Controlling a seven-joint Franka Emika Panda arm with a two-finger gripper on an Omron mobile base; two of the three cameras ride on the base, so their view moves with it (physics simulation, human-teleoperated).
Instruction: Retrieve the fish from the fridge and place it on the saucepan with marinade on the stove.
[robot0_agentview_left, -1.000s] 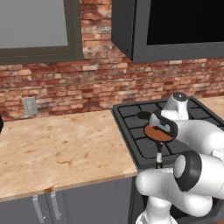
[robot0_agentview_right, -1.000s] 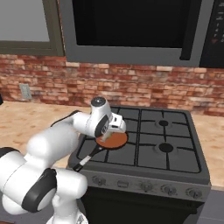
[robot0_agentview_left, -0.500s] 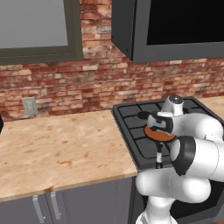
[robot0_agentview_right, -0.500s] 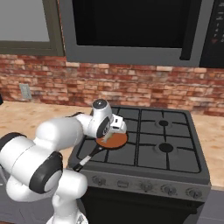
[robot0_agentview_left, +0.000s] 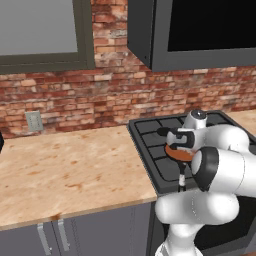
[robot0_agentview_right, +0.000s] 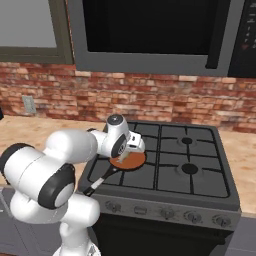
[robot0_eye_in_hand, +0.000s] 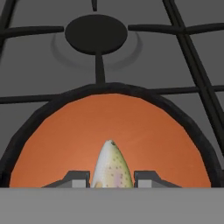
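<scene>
Behind the saucepan (robot0_eye_in_hand: 26, 131), a round burner (robot0_eye_in_hand: 96, 33).

Bulky white arm (robot0_agentview_right: 60, 155) w/ dark joints

In the hand view we see just the front of the fish (robot0_eye_in_hand: 110, 166); its tail end is cut off at the bottom. The saucepan (robot0_eye_in_hand: 39, 118) loses its near rim there too. From the left, our own arm hides most of the saucepan (robot0_agentview_left: 179, 154), and the stove (robot0_agentview_left: 150, 145) runs off the right edge.
</scene>
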